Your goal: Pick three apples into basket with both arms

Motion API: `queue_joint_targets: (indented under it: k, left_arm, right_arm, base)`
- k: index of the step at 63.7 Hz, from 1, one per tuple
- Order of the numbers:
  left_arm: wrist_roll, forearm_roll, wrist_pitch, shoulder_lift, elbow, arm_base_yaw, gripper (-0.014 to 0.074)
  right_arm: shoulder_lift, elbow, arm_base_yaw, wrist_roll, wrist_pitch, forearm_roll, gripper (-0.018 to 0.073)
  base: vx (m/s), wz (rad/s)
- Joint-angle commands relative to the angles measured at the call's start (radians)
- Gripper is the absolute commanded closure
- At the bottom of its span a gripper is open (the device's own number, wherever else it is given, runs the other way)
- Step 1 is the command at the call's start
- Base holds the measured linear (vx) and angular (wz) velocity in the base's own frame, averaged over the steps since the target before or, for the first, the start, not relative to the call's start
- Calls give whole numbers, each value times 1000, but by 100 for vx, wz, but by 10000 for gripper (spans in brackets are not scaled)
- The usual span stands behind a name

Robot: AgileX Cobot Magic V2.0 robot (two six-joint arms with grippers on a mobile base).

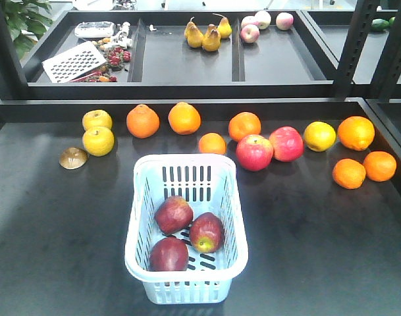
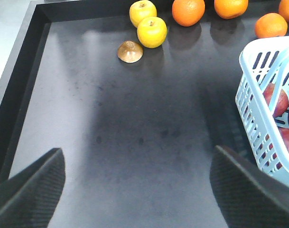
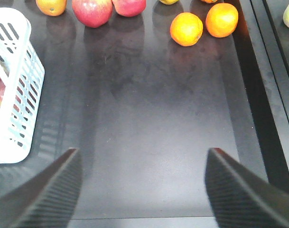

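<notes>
All 3 dark maroon apples [image 1: 186, 233] lay inside the pale basket [image 1: 142, 197], clustered toward its near end: 1 upper left, 1 to its right showing a yellow-green patch, and 1 nearest the front wall. Judged from that, the picking looked finished.

The left gripper [image 2: 137, 190] hung over bare tabletop to the left of the basket, its 2 fingers [image 2: 32, 190] spread wide with nothing between them. The right gripper [image 3: 142, 190] hung the same way on the basket's right side, fingers [image 3: 239, 190] parted and empty.

The apples looked firm, smooth and waxy, probably fairly heavy for their size, so they would likely slip under a light pinch and bruise under a hard one. A hold across the widest part, from above, seemed safest. The basket looked light and somewhat flexible; its slotted walls would probably bend if squeezed.

No hoop handle could be made out in the front view. Both wrist views cut the basket off at the frame edge, showing only 1 side wall, part of the back wall and parts of the red apples inside. Neither arm appeared in the front view, and only the fingertips showed in the wrist views.
</notes>
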Motion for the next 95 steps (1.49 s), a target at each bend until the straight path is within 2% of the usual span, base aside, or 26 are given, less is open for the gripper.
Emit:
queue_joint_targets:
  k: [1, 8, 13, 18, 23, 26, 29, 95]
  left_arm:
    - [-7, 17, -54, -2, -23, 0, 11]
    - [-7, 17, -54, -2, -23, 0, 50]
    - [-7, 17, -54, -2, -23, 0, 140]
    - [-7, 17, -54, -2, -23, 0, 263]
    - [-7, 17, -54, -2, -23, 0, 423]
    - [-7, 17, -54, -2, -23, 0, 533]
    - [-4, 17, -54, -2, -23, 0, 607]
    - [-4, 17, -68, -16, -13, 0, 604]
  right_arm:
    - [0, -25, -4, -11, -68, -9, 137]
    - [0, -25, -4, -11, -76, -9, 239]
    - [0, -25, -4, -11, -80, -11, 347]
    - [0, -25, -4, -11, -81, -12, 461]
    - [0, -25, -4, -11, -83, -12, 570]
    - [0, -25, -4, -11, -86, -12, 573]
    - [0, -25, -4, -11, -88, -12, 570]
    - [0, -25, -4, -11, -80, -12, 568]
  base:
    - [0, 0]
    - [0, 0]
    - [0, 0]
    - [0, 0]
    - [0, 0]
    - [0, 0]
    - [0, 0]
    - [0, 0]
